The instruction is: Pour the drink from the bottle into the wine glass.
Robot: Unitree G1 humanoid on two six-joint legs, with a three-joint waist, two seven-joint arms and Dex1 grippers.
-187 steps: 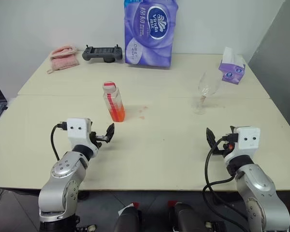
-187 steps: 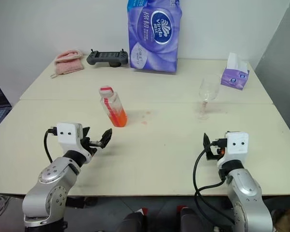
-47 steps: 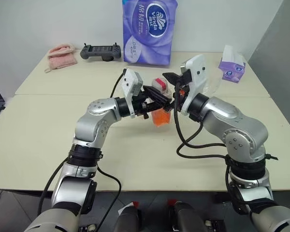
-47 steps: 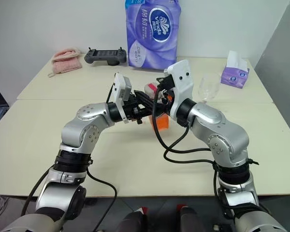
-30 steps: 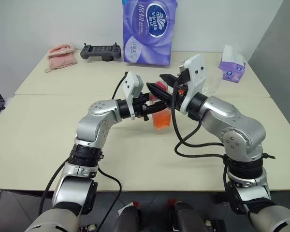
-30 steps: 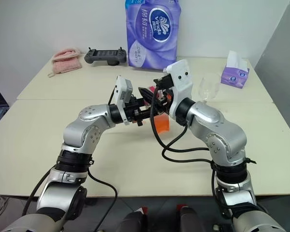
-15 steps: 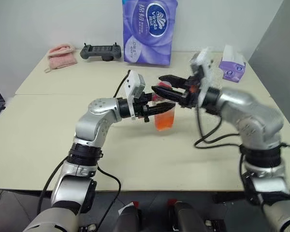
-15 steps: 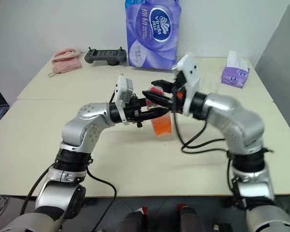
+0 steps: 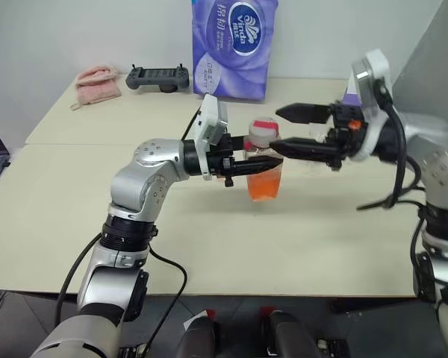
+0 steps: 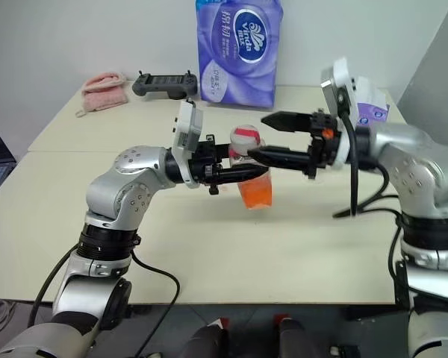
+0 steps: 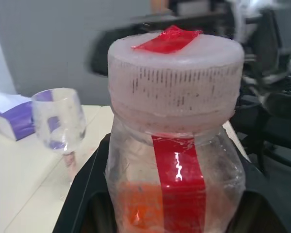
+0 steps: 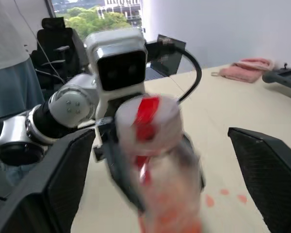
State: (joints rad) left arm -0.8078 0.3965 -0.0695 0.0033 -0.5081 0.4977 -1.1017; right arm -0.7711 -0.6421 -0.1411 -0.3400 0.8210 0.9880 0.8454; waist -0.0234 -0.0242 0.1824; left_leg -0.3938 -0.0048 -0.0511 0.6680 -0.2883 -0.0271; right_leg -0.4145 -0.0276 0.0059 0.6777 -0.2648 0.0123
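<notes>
Small clear plastic bottle [image 9: 263,164], squarish ribbed body, white-and-red cap, orange-red drink [image 9: 266,184] in lower part; held upright above cream table [image 9: 52,201], centre; cap on.
Left gripper [image 9: 248,165]: black fingers clamped on bottle body.
Right gripper [image 9: 285,130]: half a sec ago fingers sat at the cap; now spread wide, either side of the cap, not gripping; prob. regrip for uncapping.
Clear stemmed wine glass [image 11: 58,121]: on table beyond bottle, apart, empty.
Rest: purple tissue pack [image 9: 234,46] at rear; pour not begun.
</notes>
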